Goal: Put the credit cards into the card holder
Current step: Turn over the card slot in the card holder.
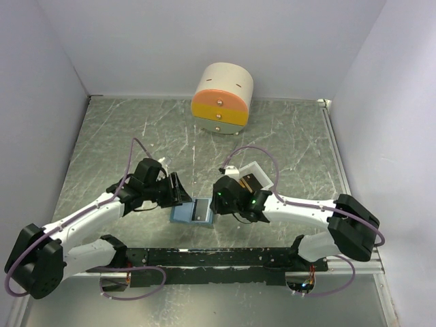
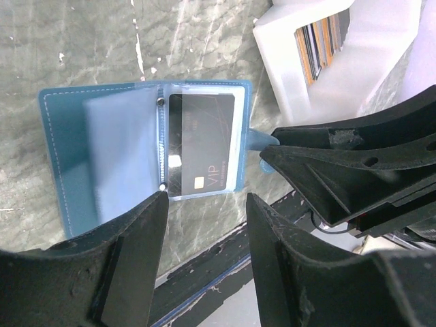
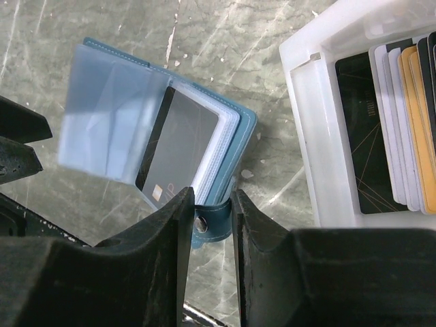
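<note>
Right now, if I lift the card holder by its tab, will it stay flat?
Probably not: the card holder has clear sleeves fanning up loosely, so it likely flops open. The black card inside may stiffen one half.

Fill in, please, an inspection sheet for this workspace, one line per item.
Surface: marbled grey-green table, nothing spilled.
Job's things: card holder lies open, black card in its clear sleeve; more cards in the white tray.
Clutter: round drawer box at the far edge.
Grippers: right gripper fingers pinch the holder's tab; left gripper open, holding nothing.
Cables: purple cables loop over both arms.
Surroundings: plain walls, nothing else seen.
</note>
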Controlling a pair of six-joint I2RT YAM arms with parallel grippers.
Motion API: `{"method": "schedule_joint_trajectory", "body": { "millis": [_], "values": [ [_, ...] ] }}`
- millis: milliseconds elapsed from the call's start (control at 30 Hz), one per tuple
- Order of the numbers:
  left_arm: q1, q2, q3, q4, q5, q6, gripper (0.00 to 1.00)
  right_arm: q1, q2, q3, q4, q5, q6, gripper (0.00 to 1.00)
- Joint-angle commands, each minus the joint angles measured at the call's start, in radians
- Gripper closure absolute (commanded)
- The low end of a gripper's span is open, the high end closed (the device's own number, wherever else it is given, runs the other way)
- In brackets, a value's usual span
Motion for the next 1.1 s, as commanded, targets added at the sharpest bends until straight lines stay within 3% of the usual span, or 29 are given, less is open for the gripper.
{"method": "schedule_joint_trajectory", "body": {
  "millis": [0,167,667,1067],
  "values": [
    [0.004,-0.006,0.025,0.042,0.045,-0.010,0.39,0.003,-0.029,0.027,-0.019,0.030,-0.013,0.71],
    [0.004,0.033,-0.006,0.110,0.086,-0.022,0.40,0.004,-0.058,0.038,-0.043,0.045,-0.020,0.71],
    [0.004,0.012,0.057,-0.065,-0.079,0.037,0.35,0.004,-0.076,0.017,-0.012,0.033,-0.029,0.68],
    [0.004,0.041,0.050,-0.054,-0.083,0.041,0.36,0.004,-0.084,0.007,-0.011,0.035,-0.032,0.68]
  ]
}}
